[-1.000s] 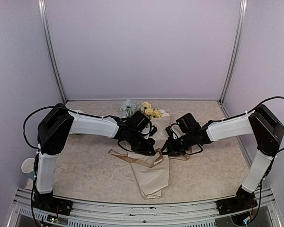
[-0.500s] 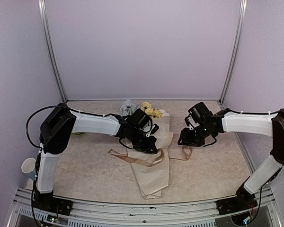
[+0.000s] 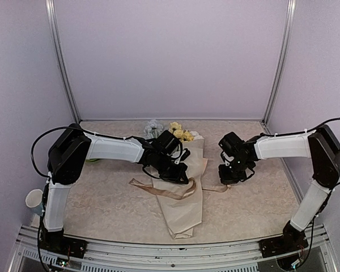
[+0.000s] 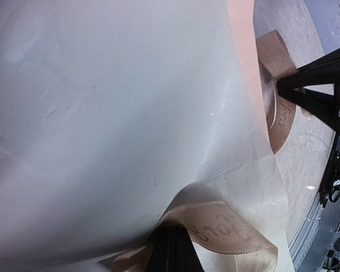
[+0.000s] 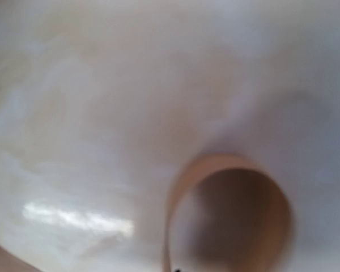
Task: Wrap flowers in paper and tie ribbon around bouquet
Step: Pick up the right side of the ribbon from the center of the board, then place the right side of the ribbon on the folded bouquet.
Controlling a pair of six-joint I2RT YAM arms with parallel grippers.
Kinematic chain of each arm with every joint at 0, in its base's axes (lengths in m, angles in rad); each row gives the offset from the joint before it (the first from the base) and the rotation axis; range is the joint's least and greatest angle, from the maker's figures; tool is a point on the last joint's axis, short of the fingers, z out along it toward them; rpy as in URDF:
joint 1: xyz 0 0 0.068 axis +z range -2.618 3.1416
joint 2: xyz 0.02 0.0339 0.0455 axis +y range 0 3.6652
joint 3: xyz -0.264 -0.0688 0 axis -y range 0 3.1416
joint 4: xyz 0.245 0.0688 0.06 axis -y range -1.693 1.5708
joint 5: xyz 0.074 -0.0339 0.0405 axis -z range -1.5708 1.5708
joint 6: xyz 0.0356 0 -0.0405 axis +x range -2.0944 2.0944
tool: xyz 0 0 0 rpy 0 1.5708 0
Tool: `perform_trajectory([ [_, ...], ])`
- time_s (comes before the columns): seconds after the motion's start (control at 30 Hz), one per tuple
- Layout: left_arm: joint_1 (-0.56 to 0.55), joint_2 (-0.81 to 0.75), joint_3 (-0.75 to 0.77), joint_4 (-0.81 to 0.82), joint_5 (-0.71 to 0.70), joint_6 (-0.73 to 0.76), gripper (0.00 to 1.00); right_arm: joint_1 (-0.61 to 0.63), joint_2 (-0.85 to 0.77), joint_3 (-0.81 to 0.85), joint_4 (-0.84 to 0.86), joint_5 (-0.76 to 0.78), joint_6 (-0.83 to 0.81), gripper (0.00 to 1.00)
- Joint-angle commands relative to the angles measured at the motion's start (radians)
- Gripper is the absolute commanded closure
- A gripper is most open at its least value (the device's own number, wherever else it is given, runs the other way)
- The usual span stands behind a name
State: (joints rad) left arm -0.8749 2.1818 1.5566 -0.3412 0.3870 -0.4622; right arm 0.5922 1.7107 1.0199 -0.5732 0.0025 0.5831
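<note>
The paper lies rolled as a cone around the flowers, whose yellow and pale blue blooms stick out at the far end. The tan ribbon crosses the cone at mid-length. My left gripper is shut on the ribbon just over the paper; a ribbon loop drapes over its black fingertips. My right gripper is down at the ribbon's right end, its tips together on a loop of ribbon. The right wrist view is blurred and shows mostly a pale surface and a ribbon loop.
A white paper cup stands off the table's left edge by the left arm's base. Metal frame posts and lilac walls close in the back and sides. The table's front rail runs below the cone's tip.
My right gripper let go, swung out right and up, then came back down and shut on the ribbon's right end. The left gripper stayed put on the ribbon.
</note>
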Motion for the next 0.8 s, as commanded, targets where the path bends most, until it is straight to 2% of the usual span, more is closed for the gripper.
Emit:
perform_trajectory([
  [0.0, -0.001, 0.015, -0.002, 0.002, 0.005, 0.013, 1.00, -0.061, -0.223, 0.021, -0.116, 0.255, 0.009, 1.00],
  [0.07, -0.002, 0.015, -0.003, 0.001, 0.006, 0.015, 1.00, -0.140, -0.367, 0.037, -0.128, 0.287, -0.023, 1.00],
  [0.13, -0.003, 0.015, -0.002, 0.000, 0.008, 0.021, 1.00, -0.208, -0.496, 0.063, -0.097, 0.241, -0.082, 1.00],
  [0.2, -0.003, 0.016, 0.000, 0.002, 0.007, 0.023, 1.00, -0.218, -0.588, 0.090, -0.045, 0.153, -0.161, 1.00],
  [0.27, -0.003, 0.015, -0.001, 0.002, 0.006, 0.021, 1.00, -0.218, -0.623, 0.106, -0.005, 0.042, -0.179, 1.00],
  [0.4, -0.004, 0.012, -0.003, 0.002, 0.001, 0.021, 1.00, -0.206, -0.555, 0.126, -0.009, -0.100, -0.171, 1.00],
  [0.6, -0.004, 0.016, -0.001, 0.001, 0.005, 0.027, 1.00, -0.005, -0.499, 0.182, 0.214, -0.434, -0.270, 1.00],
  [0.7, -0.004, 0.014, -0.005, 0.005, 0.005, 0.028, 1.00, 0.140, -0.445, 0.154, 0.421, -0.703, -0.299, 1.00],
  [0.77, -0.003, 0.007, -0.016, 0.019, 0.010, 0.026, 1.00, 0.180, -0.411, 0.084, 0.602, -0.844, -0.245, 1.00],
])
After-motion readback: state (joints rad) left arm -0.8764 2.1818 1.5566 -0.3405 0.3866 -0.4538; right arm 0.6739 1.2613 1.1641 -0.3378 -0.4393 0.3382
